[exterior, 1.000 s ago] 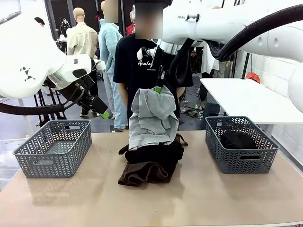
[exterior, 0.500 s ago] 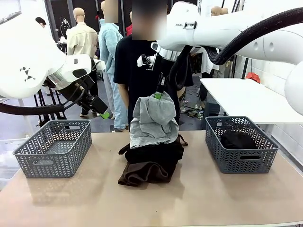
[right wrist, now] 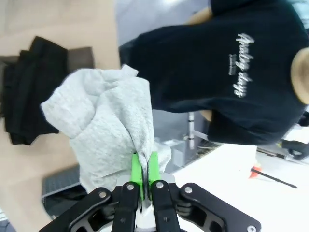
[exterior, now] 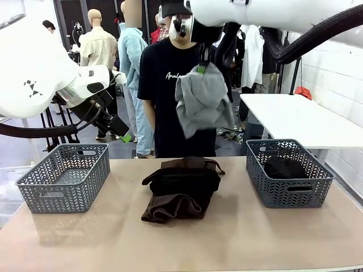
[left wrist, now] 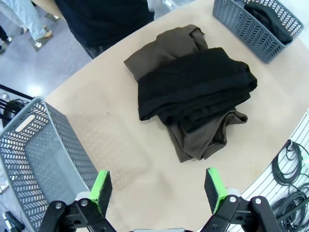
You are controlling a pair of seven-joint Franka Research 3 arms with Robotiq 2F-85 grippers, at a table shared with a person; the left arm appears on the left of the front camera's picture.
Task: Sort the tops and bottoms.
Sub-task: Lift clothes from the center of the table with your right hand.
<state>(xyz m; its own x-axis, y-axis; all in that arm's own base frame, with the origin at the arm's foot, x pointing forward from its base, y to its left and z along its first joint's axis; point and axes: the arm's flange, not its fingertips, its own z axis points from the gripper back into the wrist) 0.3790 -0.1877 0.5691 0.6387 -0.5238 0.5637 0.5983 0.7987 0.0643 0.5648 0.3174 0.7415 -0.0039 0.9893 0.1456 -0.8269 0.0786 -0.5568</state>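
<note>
A pale grey-blue garment (exterior: 202, 105) hangs high above the table's middle, pinched at its top by my right gripper (exterior: 201, 68), which is shut on it. The right wrist view shows the green pads (right wrist: 143, 170) squeezed on the grey cloth (right wrist: 108, 130). On the table lies a black garment (exterior: 184, 181) folded over a dark brown one (exterior: 173, 208); in the left wrist view the black garment (left wrist: 193, 84) and the brown one (left wrist: 203, 140) lie below my left gripper (left wrist: 157, 188), which is open and empty. Another black garment (exterior: 285, 168) sits in the right basket (exterior: 286, 195).
A grey lattice basket (exterior: 65, 177) stands at the table's left with nothing in it. A person in a black T-shirt (exterior: 161, 102) stands at the far side behind the pile. A white table (exterior: 295, 116) is at the back right.
My right gripper has lifted the grey-blue garment off the pile and carried it up and to the right. The left arm has stayed still.
</note>
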